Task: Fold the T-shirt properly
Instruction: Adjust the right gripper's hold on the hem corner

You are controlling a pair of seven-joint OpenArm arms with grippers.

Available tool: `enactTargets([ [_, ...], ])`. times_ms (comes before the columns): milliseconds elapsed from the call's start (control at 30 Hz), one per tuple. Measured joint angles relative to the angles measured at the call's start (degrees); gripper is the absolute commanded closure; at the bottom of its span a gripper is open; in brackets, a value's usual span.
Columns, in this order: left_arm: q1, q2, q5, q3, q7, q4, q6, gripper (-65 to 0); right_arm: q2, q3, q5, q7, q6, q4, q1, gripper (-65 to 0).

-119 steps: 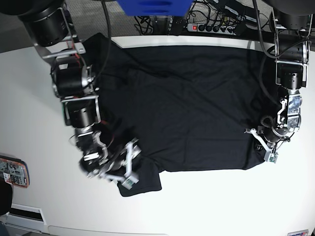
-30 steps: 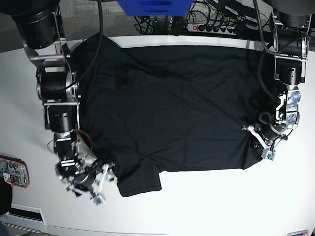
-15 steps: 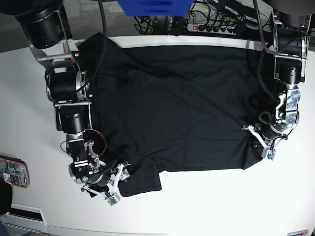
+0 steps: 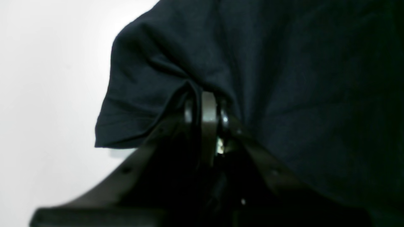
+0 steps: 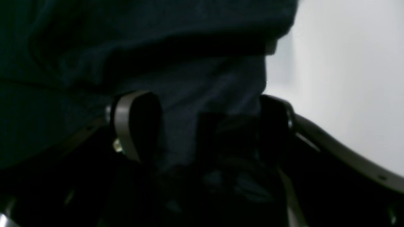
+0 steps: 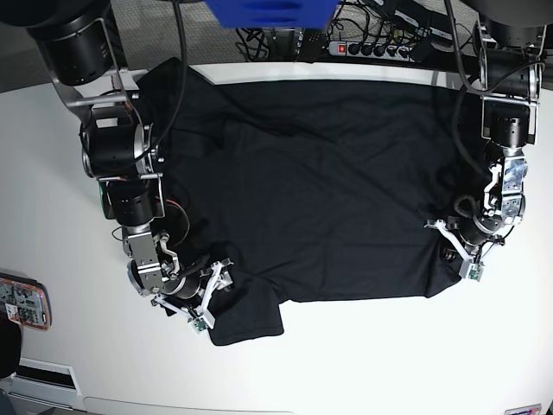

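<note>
No writing is showing on the shirt (image 6: 320,190), lying wide across the table (image 6: 363,363). The left gripper (image 4: 203,107) is pinching its edge; the right gripper (image 5: 202,126) is gaping around a sleeve.

White table (image 6: 363,363), power strip (image 6: 371,47) on grey floor behind.

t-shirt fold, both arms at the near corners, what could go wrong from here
The left gripper is shut on a thin pinch of the T-shirt edge, so the soft cloth may slip out on a lift. The right gripper is open with cloth bunched between its fingers; closing now may grab several layers. The shirt's far edge lies loose on the table, so a pull may drag it unevenly.
</note>
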Motion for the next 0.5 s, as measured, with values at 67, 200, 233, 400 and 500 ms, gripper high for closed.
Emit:
enactTargets([
  [67,0.0,0.0,0.0,0.0,0.0,0.0,0.0,0.0,0.1,0.0,0.0,0.0,0.0,0.0,0.0,-47.2],
  [200,0.0,0.0,0.0,0.0,0.0,0.0,0.0,0.0,0.1,0.0,0.0,0.0,0.2,0.0,0.0,-30.7],
  [233,0.0,0.0,0.0,0.0,0.0,0.0,0.0,0.0,0.1,0.0,-0.2,0.3,0.2,0.0,0.0,-23.0],
  [400,0.0,0.0,0.0,0.0,0.0,0.0,0.0,0.0,0.1,0.2,0.0,0.5,0.2,0.0,-0.2,0.0],
  [500,0.0,0.0,0.0,0.0,0.0,0.0,0.0,0.0,0.1,0.3,0.0,0.5,0.2,0.0,-0.2,0.0],
])
